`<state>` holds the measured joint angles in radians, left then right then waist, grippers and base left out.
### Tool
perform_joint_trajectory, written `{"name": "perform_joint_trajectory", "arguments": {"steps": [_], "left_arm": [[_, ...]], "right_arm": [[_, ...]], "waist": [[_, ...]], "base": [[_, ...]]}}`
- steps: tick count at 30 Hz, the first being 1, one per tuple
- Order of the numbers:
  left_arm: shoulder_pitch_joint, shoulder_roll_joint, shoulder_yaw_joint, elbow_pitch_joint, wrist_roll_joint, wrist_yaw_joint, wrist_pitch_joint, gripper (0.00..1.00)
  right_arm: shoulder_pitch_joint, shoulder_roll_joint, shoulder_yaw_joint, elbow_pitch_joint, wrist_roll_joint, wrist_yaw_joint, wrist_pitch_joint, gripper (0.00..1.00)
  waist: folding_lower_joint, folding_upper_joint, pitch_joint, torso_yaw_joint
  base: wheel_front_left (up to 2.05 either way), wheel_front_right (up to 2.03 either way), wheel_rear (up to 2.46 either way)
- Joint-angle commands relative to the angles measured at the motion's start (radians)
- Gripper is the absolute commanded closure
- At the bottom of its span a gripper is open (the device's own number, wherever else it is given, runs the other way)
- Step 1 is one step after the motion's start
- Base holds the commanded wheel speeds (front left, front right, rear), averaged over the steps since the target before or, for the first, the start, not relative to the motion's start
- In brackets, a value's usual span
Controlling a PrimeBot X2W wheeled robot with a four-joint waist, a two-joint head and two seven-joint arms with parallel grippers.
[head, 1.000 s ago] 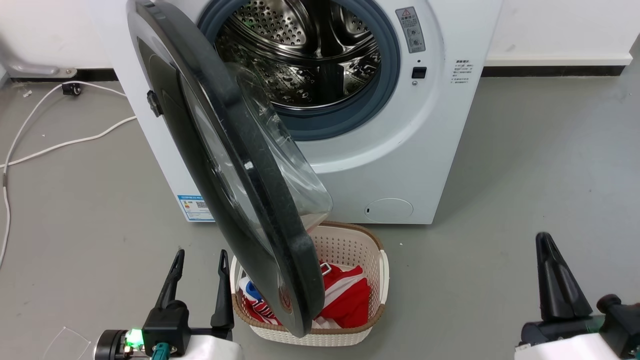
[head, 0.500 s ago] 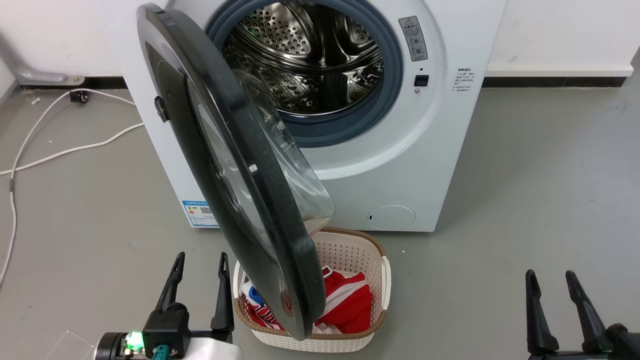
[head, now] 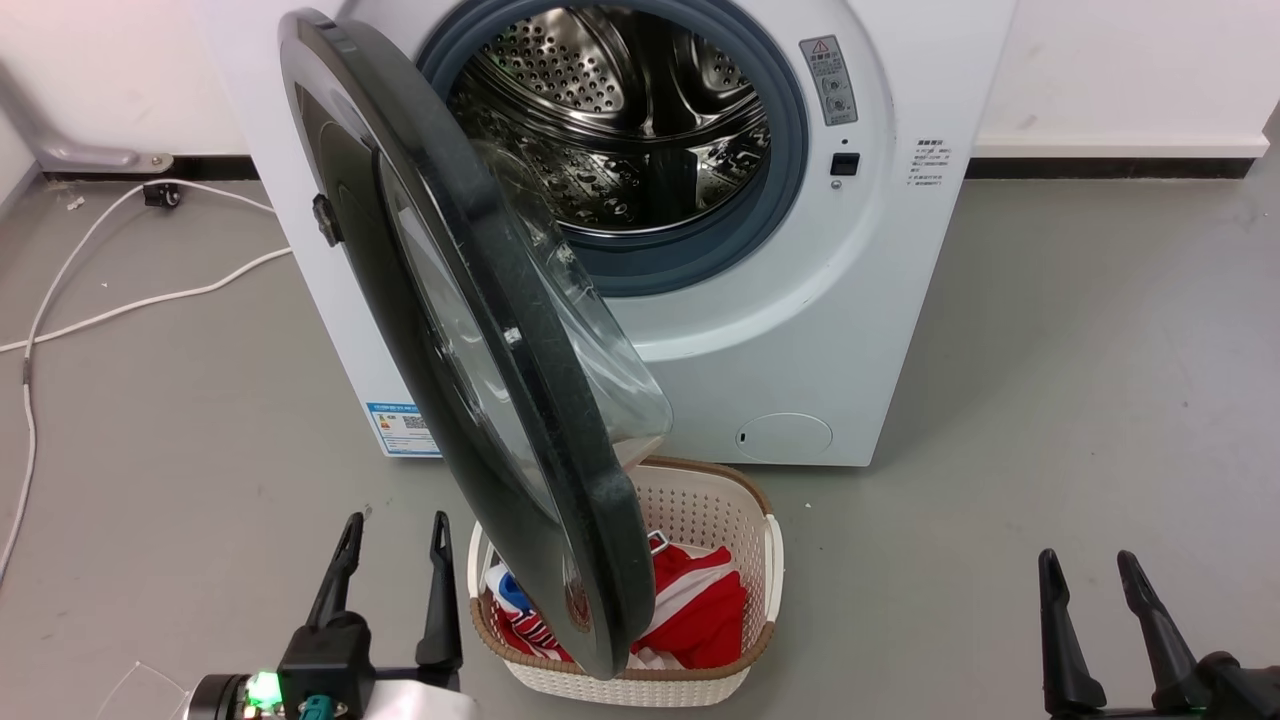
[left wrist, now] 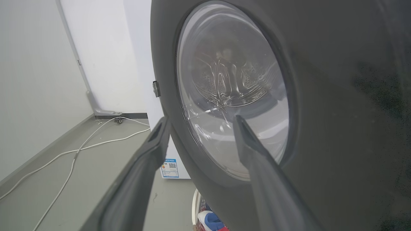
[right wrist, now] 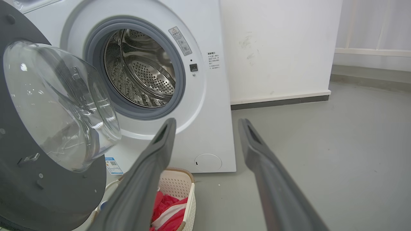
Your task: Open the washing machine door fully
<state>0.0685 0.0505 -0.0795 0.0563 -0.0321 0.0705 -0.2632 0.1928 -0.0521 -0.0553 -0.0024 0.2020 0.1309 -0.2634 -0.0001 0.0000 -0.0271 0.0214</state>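
The white washing machine (head: 800, 330) stands ahead with its steel drum (head: 620, 110) exposed. The washing machine door (head: 545, 400), black-rimmed with a clear glass bowl (head: 590, 340), hangs from the left side, swung out roughly halfway toward me. My left gripper (head: 395, 520) is open at the lower left, just left of the door's lower edge and not touching it. In the left wrist view that gripper (left wrist: 201, 118) points at the door's outer face (left wrist: 337, 96). My right gripper (head: 1087, 556) is open at the lower right, far from the door; the right wrist view shows this gripper (right wrist: 208, 120) empty, facing the machine (right wrist: 208, 112).
A white basket (head: 765, 560) holding red and white clothes sits on the floor under the door's lower edge. A white cable (head: 120, 300) trails over the grey floor at the left. Open floor lies to the machine's right, with a white wall behind.
The right gripper has turned and dropped lower, and has opened. The head camera shifted slightly. The door keeps the same angle to the machine.
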Motion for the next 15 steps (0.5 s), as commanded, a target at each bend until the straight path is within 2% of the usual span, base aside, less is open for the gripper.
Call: {"name": "perform_joint_trajectory", "arguments": {"steps": [1, 2, 3, 9, 15], "left_arm": [[0.011, 0.0, 0.005, 0.001, 0.0, 0.005, -0.003, 0.08], [0.009, 0.0, 0.012, 0.0, -0.003, 0.009, -0.002, 0.6], [0.008, 0.0, 0.016, -0.002, -0.004, 0.01, -0.003, 1.0], [-0.033, 0.01, 0.054, -0.047, 0.004, 0.014, -0.002, 1.0], [-0.113, 0.03, 0.09, -0.147, 0.018, 0.017, -0.002, 1.0]], "right_arm": [[0.007, 0.003, 0.002, 0.0, -0.006, 0.0, -0.002, 0.0], [0.006, 0.003, 0.004, 0.0, -0.01, 0.0, -0.002, 0.0], [0.006, 0.003, 0.004, -0.001, -0.011, 0.0, -0.002, 0.0], [0.004, 0.003, 0.002, -0.009, -0.019, 0.0, -0.002, 0.0], [-0.006, 0.003, 0.004, -0.015, -0.029, 0.0, -0.002, 0.0]], "waist": [[0.0001, 0.0, 0.0, 0.0], [0.0001, 0.0, -0.001, 0.0], [0.0001, 0.0, -0.001, 0.0], [0.0001, 0.0, 0.001, 0.003], [0.0001, 0.0, 0.005, 0.006]], "base": [[0.0, 0.0, 0.0], [0.0, 0.0, 0.0], [0.0, 0.0, 0.0], [0.0, 0.0, 0.0], [0.0, 0.0, 0.0]]}}
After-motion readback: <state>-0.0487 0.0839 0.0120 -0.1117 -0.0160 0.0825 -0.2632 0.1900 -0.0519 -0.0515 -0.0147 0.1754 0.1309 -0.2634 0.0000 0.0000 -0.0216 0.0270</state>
